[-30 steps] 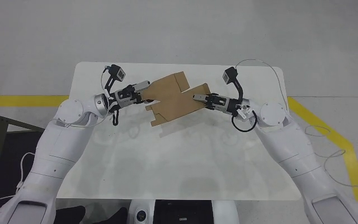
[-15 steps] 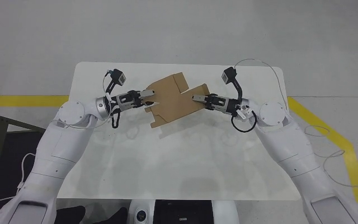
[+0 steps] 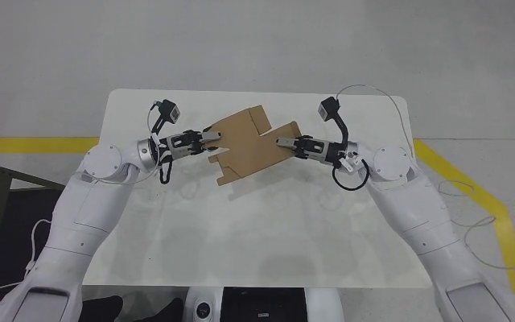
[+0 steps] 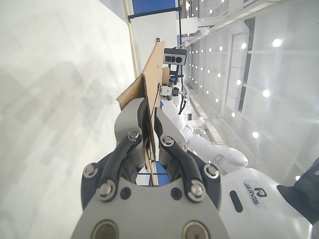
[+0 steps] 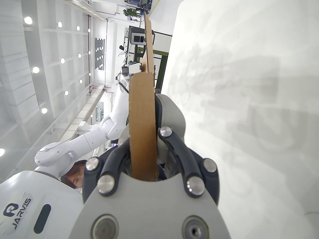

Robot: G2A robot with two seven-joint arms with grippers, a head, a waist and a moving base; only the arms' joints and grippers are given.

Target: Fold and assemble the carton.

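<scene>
A flat brown carton [image 3: 251, 145] blank hangs above the white table [image 3: 265, 241], held between my two arms. My left gripper [image 3: 216, 135] is closing on the carton's left edge; in the left wrist view the card [image 4: 151, 75] runs edge-on between the fingers of that gripper [image 4: 149, 111]. At the opposite edge, my right gripper [image 3: 283, 142] is shut on a flap. In the right wrist view that flap [image 5: 142, 120] stands between the gripper's [image 5: 147, 100] fingers and hides most of one of them. The blank is unfolded, its flaps lying roughly level.
The carton's shadow falls on the bare table below it. A yellow floor line [image 3: 40, 145] runs past both sides of the table. A cable [image 3: 378, 90] loops above the right arm.
My left gripper dropped from beside the carton's upper left flap to its left edge and is closing on it. The carton shifted slightly; the right arm stayed put.
</scene>
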